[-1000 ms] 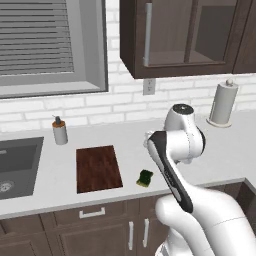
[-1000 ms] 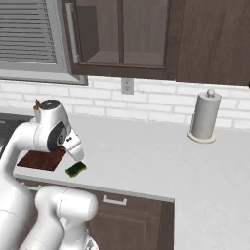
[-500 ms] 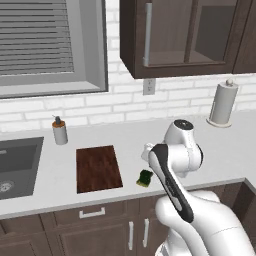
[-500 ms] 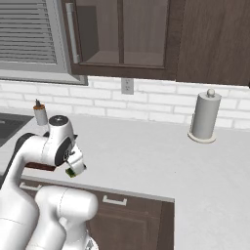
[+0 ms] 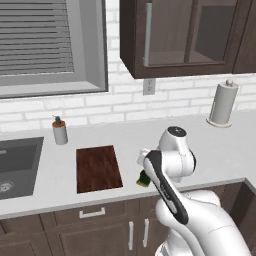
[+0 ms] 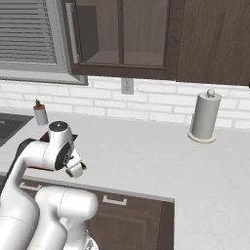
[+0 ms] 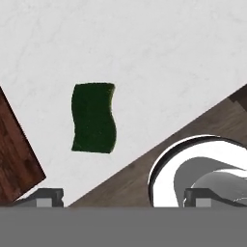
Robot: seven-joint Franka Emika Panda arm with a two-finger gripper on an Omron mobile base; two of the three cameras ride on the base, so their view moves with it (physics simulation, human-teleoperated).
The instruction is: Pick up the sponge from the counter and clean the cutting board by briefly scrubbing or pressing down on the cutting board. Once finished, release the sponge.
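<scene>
The dark green sponge (image 7: 94, 118) lies flat on the light counter (image 7: 154, 53), just right of the cutting board (image 7: 13, 159) corner in the hand view. My gripper (image 7: 123, 198) hangs above it, open wide, with nothing between its fingertips (image 7: 48, 197); the sponge sits nearer the left tip. In the left base view the reddish-brown cutting board (image 5: 98, 168) lies near the counter's front edge, and the sponge (image 5: 143, 179) peeks out beside my forearm. In the right base view the gripper (image 6: 74, 169) points down at the sponge (image 6: 81, 169).
A soap dispenser (image 5: 60, 131) stands behind the board, with the dark sink (image 5: 15, 165) to its left. A paper towel roll (image 5: 222, 103) stands at the back right against the brick wall. The counter's front edge runs close to the sponge.
The arm has folded lower and the hand has come down toward the sponge. The jaws have stayed open. Sponge and board have not moved.
</scene>
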